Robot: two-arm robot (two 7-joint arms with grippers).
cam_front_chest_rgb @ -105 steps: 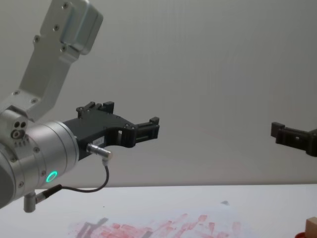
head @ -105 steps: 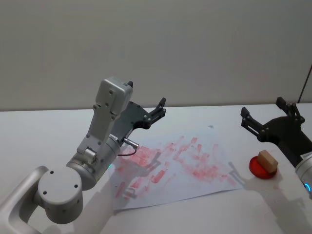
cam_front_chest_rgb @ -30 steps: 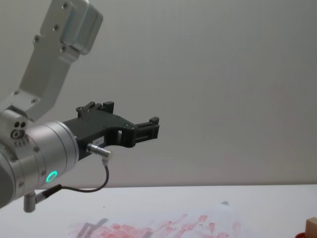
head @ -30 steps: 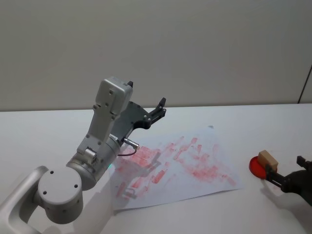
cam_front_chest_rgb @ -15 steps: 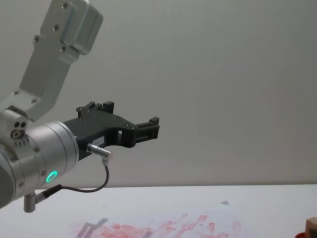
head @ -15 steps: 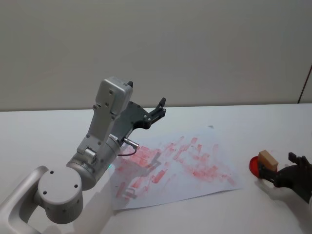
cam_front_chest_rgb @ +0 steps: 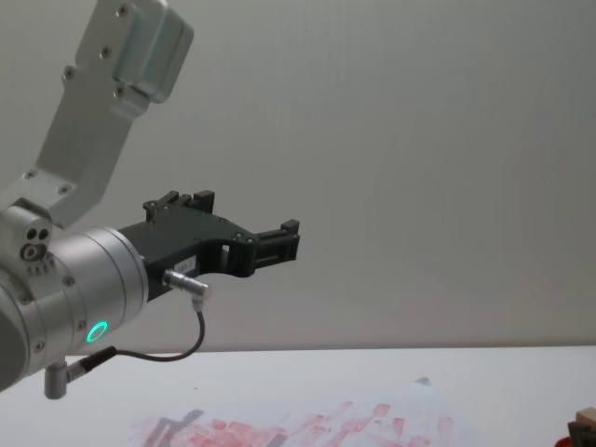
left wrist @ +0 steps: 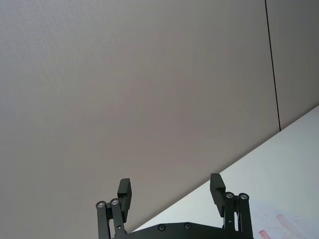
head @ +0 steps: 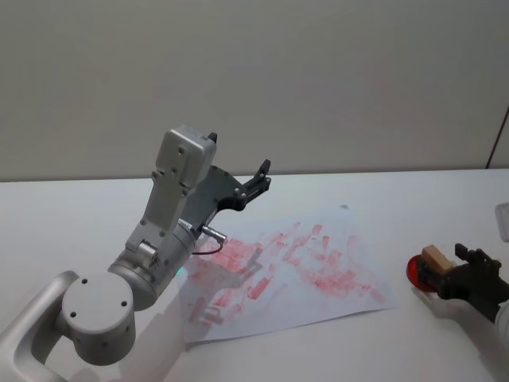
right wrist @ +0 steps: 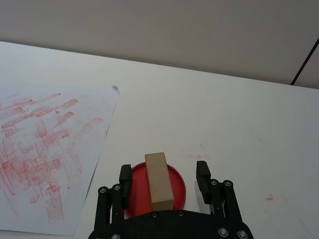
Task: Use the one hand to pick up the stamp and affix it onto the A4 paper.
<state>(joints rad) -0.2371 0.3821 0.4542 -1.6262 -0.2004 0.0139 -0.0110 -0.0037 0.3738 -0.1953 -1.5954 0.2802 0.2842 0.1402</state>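
The stamp (right wrist: 159, 181) is standing upright on a round red ink pad (right wrist: 178, 191), which is sitting on the white counter (right wrist: 239, 124) near the right edge of the A4 paper (right wrist: 45, 149) but not touching it. In the head view the stamp (head: 435, 259) is showing as a light wooden block on the pad (head: 415, 272) at the counter's (head: 64, 215) right side.

The right pincer (right wrist: 163, 177) is reaching in low over the counter and is bracketing the stamp: its black fingers (right wrist: 124, 178) are standing apart, one on each side of the block, with a gap showing between each finger and the wood. In the head view the right pincer (head: 457, 270) is coming in from the right edge, just beside the pad.

The A4 paper (head: 302, 270) is lying flat in the middle of the counter, covered with pinkish-red rectangular prints and smears.

The left pincer (head: 258, 177) is hanging raised above the paper's left part, well apart from the stamp, pointing toward the wall; the left wrist view is showing its fingers (left wrist: 124, 188) spread wide with nothing between them.
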